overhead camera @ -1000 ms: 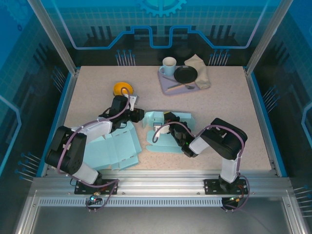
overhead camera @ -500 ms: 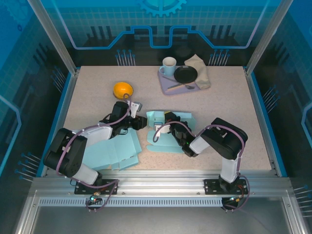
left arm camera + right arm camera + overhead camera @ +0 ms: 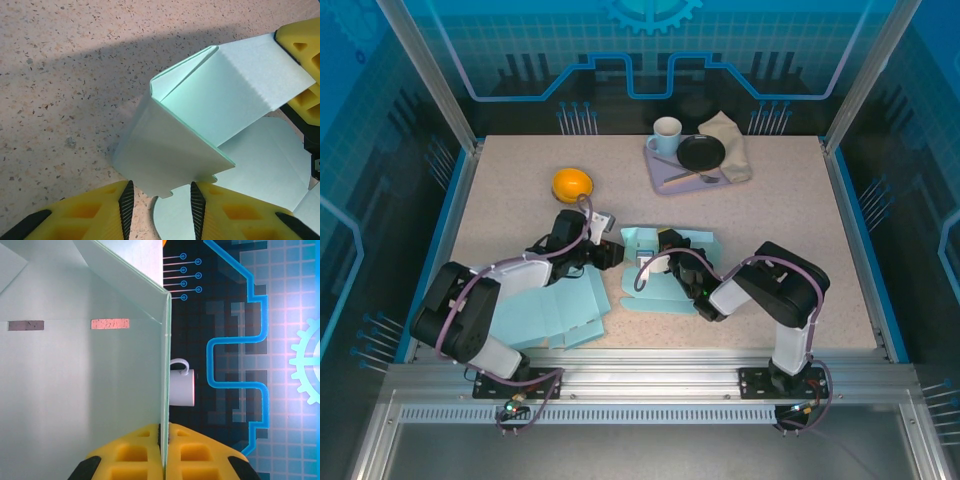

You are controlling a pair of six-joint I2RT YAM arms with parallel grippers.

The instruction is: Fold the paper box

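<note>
Table (image 3: pixel 770 230): speckled beige, matte, stone-like grain. Near its front left, under my left arm, lie flat pale-teal card blanks (image 3: pixel 555 310), scored into panels and fanned out. The paper box (image 3: pixel 665 270) sits mid-table between my two arms, same thin teal card, partly erected: crisp creases, one upright wall meeting a sloped panel at a sharp corner, rounded flaps flat on the table beneath. At the far side, a lavender rectangular tray (image 3: pixel 660 177) carries a folded beige napkin (image 3: pixel 730 140), a black round bowl (image 3: pixel 701 152) and a light-blue glossy mug (image 3: pixel 666 133). An orange rounded bowl (image 3: pixel 572 184) stands alone to the far left. My left gripper (image 3: pixel 161 192) is parted to a moderate gap, yellow fingers with black pads, the box wall's lower edge just in front of it, nothing clamped. My right gripper (image 3: pixel 164 427) is pinched tight on a thin upright wall of the box, seen edge-on.
</note>
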